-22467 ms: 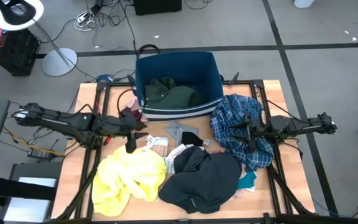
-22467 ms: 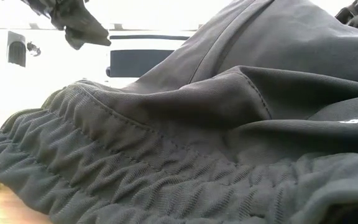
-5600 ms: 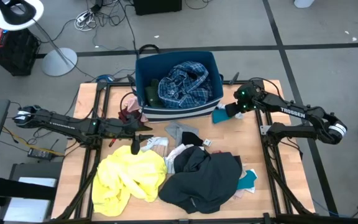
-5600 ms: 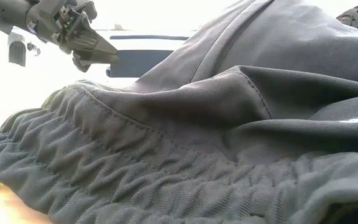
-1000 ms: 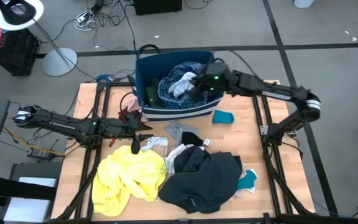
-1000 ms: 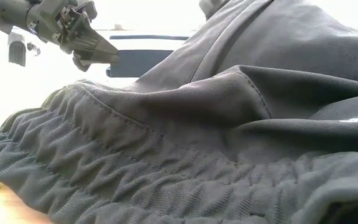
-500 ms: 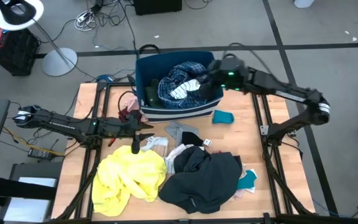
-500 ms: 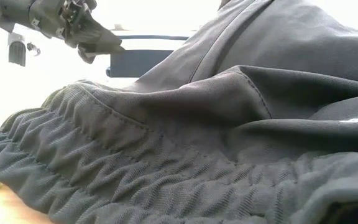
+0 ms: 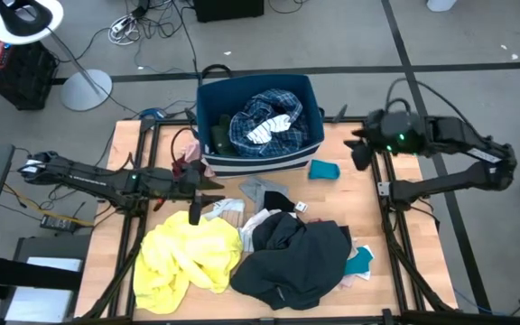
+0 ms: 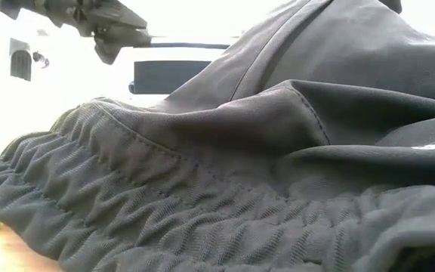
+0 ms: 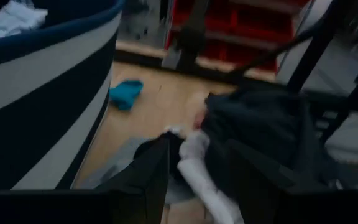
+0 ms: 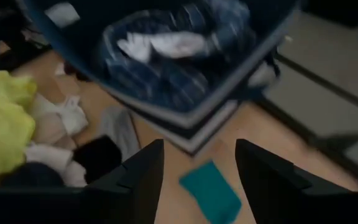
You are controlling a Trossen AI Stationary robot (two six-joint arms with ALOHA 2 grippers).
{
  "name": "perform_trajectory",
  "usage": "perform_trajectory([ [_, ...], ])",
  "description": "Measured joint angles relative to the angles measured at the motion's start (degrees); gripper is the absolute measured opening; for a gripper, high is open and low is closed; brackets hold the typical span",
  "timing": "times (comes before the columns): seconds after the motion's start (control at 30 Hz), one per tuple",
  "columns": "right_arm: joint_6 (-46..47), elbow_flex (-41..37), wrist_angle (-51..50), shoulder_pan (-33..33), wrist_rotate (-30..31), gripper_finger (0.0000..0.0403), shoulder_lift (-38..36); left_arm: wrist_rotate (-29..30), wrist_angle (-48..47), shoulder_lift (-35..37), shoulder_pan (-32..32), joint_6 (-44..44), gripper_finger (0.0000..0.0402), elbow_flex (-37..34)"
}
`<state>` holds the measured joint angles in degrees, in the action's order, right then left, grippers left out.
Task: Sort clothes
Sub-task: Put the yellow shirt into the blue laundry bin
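bin point(image 9: 208, 99) holds blue plaid shirt point(image 9: 264, 106) plus white piece point(image 9: 269, 128); yellow garment point(image 9: 188, 257), dark grey heap point(image 9: 296, 257), teal bit point(image 9: 324, 169) left on table. both jaws open, empty.

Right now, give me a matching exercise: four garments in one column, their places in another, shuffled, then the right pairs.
1. blue plaid shirt
2. small teal cloth
3. yellow garment
4. large dark grey garment

A. bare tabletop beside the bin's striped front
B. table's near left part
C. inside the navy bin, a white piece on it
D. table's near middle

Pairs: 1-C, 2-A, 3-B, 4-D
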<state>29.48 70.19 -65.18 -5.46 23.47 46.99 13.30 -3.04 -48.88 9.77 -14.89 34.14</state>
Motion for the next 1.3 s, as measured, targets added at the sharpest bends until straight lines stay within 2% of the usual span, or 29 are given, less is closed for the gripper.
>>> perform_trajectory([
  [0.1,6.1,-7.9,1.8,3.1,0.2,0.0197,-5.1,3.9,-10.5,-0.6,2.2,-1.1,0.0163,5.8],
  [0.27,10.6,-22.0,10.8,7.8,-0.1,0.0196,-9.8,8.1,-25.9,-3.2,6.0,-6.9,0.0163,13.3],
  [0.43,11.4,-32.7,23.4,10.4,-0.2,0.0196,-9.6,7.7,-36.0,-7.6,8.7,-16.1,0.0163,15.8],
  [0.53,10.8,-36.8,29.1,10.7,-0.2,0.0196,-8.7,4.1,-39.3,-10.5,9.4,-22.1,0.0163,15.8],
  [0.7,10.8,-40.5,33.5,10.7,-0.6,0.0195,-7.7,-1.2,-42.6,-15.1,9.4,-28.0,0.0163,15.8],
  [1.17,11.0,-41.0,33.9,10.7,-1.1,0.0195,-6.9,-3.1,-42.7,-30.7,9.5,-30.6,0.0163,15.8],
  [1.3,11.0,-41.0,33.9,10.7,-1.1,0.0193,-6.9,-6.2,-40.9,-35.0,9.5,-31.4,0.0153,15.8],
])
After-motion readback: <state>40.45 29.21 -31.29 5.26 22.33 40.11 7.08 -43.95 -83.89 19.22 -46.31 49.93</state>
